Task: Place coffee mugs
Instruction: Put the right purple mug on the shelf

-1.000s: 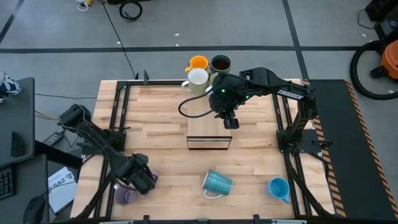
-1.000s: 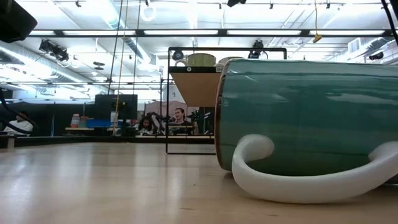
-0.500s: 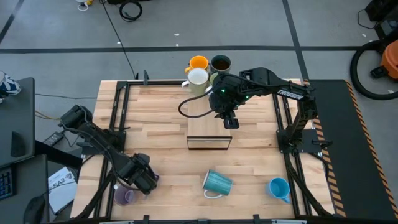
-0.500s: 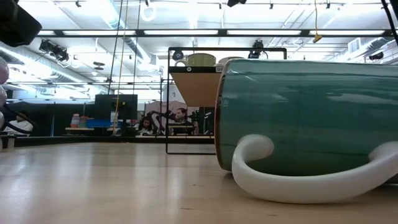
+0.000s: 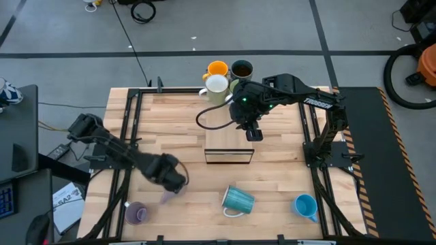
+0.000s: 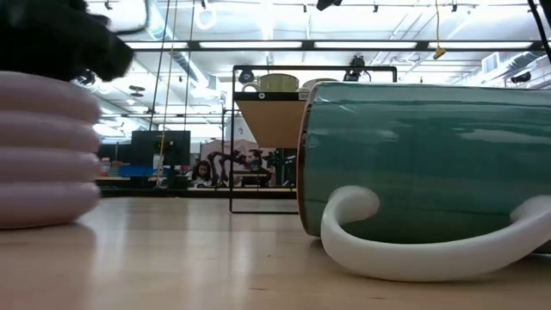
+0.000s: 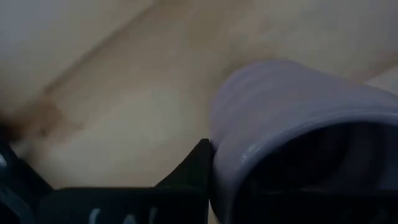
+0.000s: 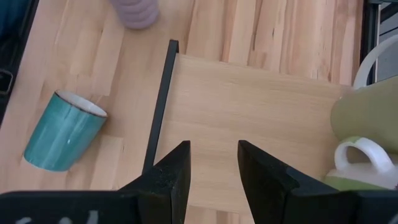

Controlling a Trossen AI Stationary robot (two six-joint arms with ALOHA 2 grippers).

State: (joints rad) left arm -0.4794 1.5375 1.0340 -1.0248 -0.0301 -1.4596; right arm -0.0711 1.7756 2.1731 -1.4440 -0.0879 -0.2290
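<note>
High view lays out the whole pale wooden desk: a small wooden shelf in a black frame stands at its middle, and the right claw hangs over that shelf's top, its fingers apart on nothing, which the right wrist view confirms. Near the front edge a large teal ceramic mug with a white handle lies on its side; the low view fills half its picture with it, handle down on the wood. Right of it lies a bright blue mug. At the far edge cluster an orange mug, a dark teal mug and a pale yellow-green mug. The left claw is left of the shelf, clamped on a ribbed lilac mug; from above that mug is barely seen, while the low view shows it at desk level. A second lilac mug stands at the near left corner.
</note>
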